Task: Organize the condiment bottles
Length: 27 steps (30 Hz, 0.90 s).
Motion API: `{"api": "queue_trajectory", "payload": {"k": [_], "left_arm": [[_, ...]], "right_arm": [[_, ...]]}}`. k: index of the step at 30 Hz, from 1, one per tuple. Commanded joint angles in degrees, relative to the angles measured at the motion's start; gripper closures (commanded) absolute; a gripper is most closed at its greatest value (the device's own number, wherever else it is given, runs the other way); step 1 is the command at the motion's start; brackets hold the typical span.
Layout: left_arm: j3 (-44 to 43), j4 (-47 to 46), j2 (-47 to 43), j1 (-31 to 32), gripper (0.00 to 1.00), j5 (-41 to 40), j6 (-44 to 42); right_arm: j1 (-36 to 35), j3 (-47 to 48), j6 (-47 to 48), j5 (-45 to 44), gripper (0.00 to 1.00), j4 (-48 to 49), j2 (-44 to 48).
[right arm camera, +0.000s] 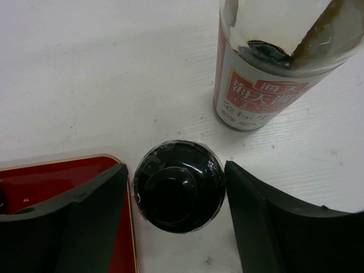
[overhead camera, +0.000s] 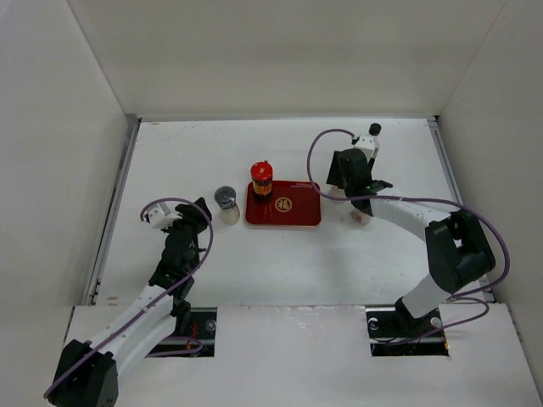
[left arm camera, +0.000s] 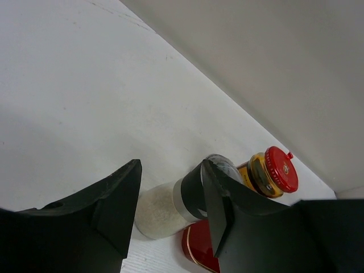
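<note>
On a white bench (overhead camera: 280, 271), a flat red tray (overhead camera: 293, 212) with a gold emblem sits near the middle. Well left of the tray, the left end effector (left arm camera: 170, 168) has its two black fingers partly apart and holds nothing. The grey-lidded shaker (overhead camera: 226, 202), filled with white grains, stands upright just left of the tray. From the left wrist it shows just beyond the fingertips, closer to the right-hand finger.

At the tray's far left corner stands the red-capped jar (overhead camera: 261, 180); it rests on the tray.

Just right of the tray, the right end effector (right arm camera: 175, 168) is spread fairly wide, one finger on each side of the small dark black-capped bottle (right arm camera: 177, 185), with a thin gap on the tray side. Further from the tray, behind that bottle, the tall clear bottle (right arm camera: 267, 79) with a red-white label stands upright. A pale-lidded jar (overhead camera: 360, 217) peeks out from under the right arm, right of the tray.
</note>
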<state>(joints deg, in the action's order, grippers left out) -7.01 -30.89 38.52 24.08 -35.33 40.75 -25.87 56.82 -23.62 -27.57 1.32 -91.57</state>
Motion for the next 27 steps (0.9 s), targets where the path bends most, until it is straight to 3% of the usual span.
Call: {"api": "queue_trajectory", "payload": {"k": [1,6,15,20,27], "left_arm": [[0.24,-3.03,0.06,-0.13,0.55,0.53,0.56],[0.24,-3.21,0.85,-0.3,0.54,0.44,0.64],[0.24,-3.91,1.9,-0.3,0.53,0.0,0.73],[0.33,-4.44,2.44,-0.3,0.53,0.35,0.73],[0.59,-4.44,2.35,-0.39,0.53,0.0,0.73]], "right_arm": [[0.25,2.51,0.06,0.33,0.29,0.61,0.08],[-0.01,2.77,0.33,-0.2,0.48,0.61,1.65],[-8.35,5.67,1.29,-1.08,0.48,2.54,7.81],[-14.16,11.02,1.73,-0.55,0.48,5.44,0.97],[-16.45,18.32,1.2,0.85,0.47,7.64,-7.65]]}}
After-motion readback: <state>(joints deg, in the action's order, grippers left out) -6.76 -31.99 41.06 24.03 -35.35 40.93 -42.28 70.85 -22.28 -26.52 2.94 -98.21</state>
